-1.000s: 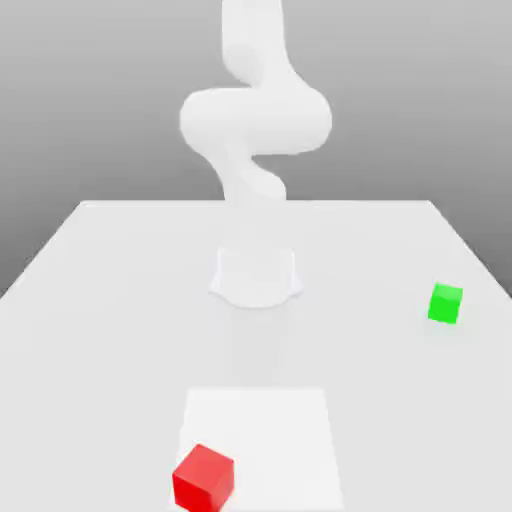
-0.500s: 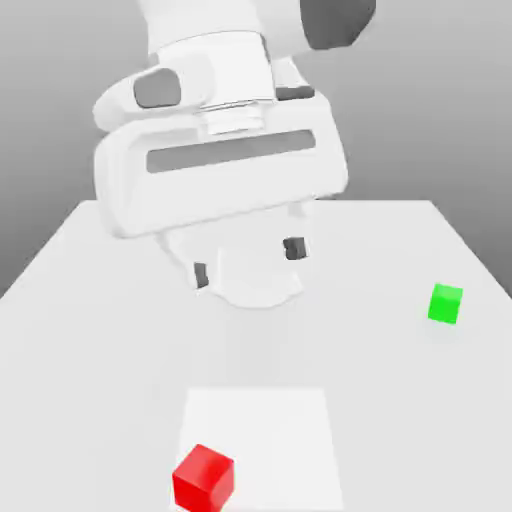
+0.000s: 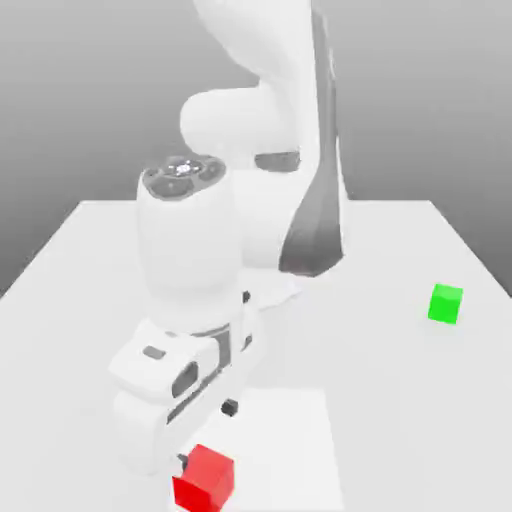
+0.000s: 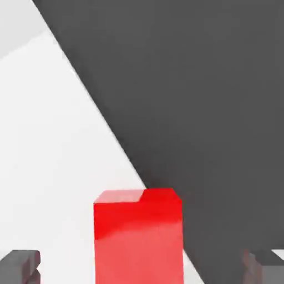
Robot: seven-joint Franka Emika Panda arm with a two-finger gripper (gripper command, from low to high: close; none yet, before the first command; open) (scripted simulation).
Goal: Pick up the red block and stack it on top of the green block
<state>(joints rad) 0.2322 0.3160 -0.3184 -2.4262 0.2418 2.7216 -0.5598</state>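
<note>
My hand (image 3: 206, 436) is spread wide, its dark fingertips (image 4: 20, 265) apart on either side of the plain, unmarked red block (image 4: 138, 236), which sits untouched on the counter (image 3: 400, 400) between them.

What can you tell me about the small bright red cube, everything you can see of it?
The small bright red cube has plain, smooth faces, the top one lighter. It sits flat and upright on the white table, near the front edge in the exterior view, at the corner of a paler square patch. In the hand view it stands between the open gripper's dark fingertips, with gaps on both sides, not gripped.
</note>
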